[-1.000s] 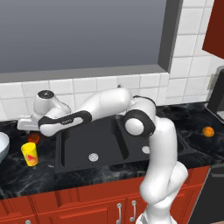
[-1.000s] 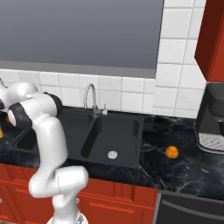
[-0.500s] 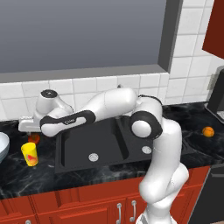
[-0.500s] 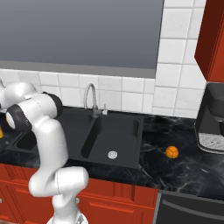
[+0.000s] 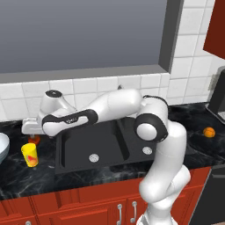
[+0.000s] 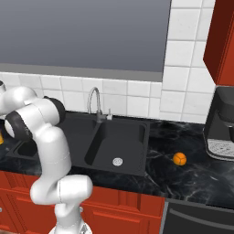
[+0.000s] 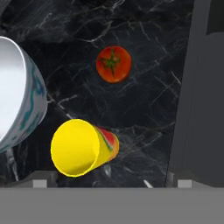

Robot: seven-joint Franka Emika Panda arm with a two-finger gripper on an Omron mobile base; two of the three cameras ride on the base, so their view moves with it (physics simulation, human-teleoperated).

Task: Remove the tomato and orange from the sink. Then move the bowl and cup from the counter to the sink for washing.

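Observation:
The tomato [image 5: 34, 139] lies on the dark counter left of the sink [image 5: 101, 147], and the hand view has the tomato [image 7: 113, 64] stem up. The yellow cup [image 5: 30, 154] stands in front of it, and the cup [image 7: 81, 147] mouth faces the hand. The pale bowl [image 5: 1, 147] sits at the left edge; the bowl's wall [image 7: 26, 100] is close beside the cup. My gripper [image 5: 30, 132] hovers open above tomato and cup, and the gripper [image 7: 109, 183] holds nothing. The orange [image 5: 209, 132] rests on the counter far right of the sink, where the orange [image 6: 179, 158] is also seen.
The sink's raised rim [image 7: 197, 96] runs just right of the tomato and cup. A curved faucet [image 6: 93, 103] stands behind the sink [image 6: 114, 141]. A dark coffee machine [image 6: 221, 123] sits at the far right of the counter. Tiled wall and window lie behind.
The arm's wrist and elbow have swung slightly to the right while the hand stays over the tomato and cup. The jaws stay open. Tomato, cup, bowl and orange have not moved.

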